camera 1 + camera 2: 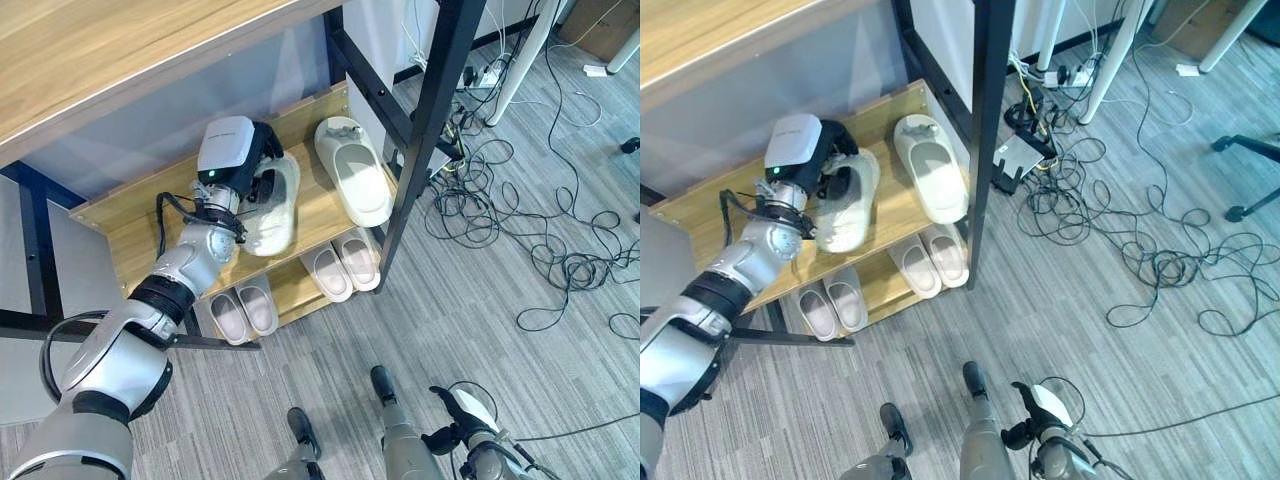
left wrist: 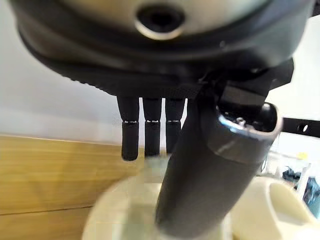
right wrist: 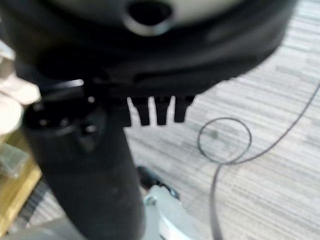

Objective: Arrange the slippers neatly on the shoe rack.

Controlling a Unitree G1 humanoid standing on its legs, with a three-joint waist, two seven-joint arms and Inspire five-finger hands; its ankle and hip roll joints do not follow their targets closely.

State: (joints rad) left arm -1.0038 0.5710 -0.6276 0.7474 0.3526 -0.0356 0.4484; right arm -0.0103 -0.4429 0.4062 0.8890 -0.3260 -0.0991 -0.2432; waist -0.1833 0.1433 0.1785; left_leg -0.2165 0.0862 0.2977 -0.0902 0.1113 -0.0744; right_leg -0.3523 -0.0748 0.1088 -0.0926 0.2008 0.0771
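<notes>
Two cream slippers lie on the wooden upper shelf [image 1: 125, 225] of the shoe rack. My left hand [image 1: 262, 160] rests on the left slipper [image 1: 275, 222]. Its fingers [image 2: 145, 135] are straight above the slipper's far end and its thumb [image 2: 195, 170] lies down over the slipper [image 2: 120, 210]. The second slipper [image 1: 356, 175] lies apart to its right, angled, toe toward the back. My right hand [image 1: 460, 418] hangs low near the floor, relaxed and holding nothing.
On the lower shelf sit two pairs of pale slippers [image 1: 243, 310] [image 1: 343, 265]. A black rack post [image 1: 420, 140] stands right of the shelf. Tangled cables [image 1: 530, 230] and a white table leg [image 1: 520, 60] occupy the carpet to the right.
</notes>
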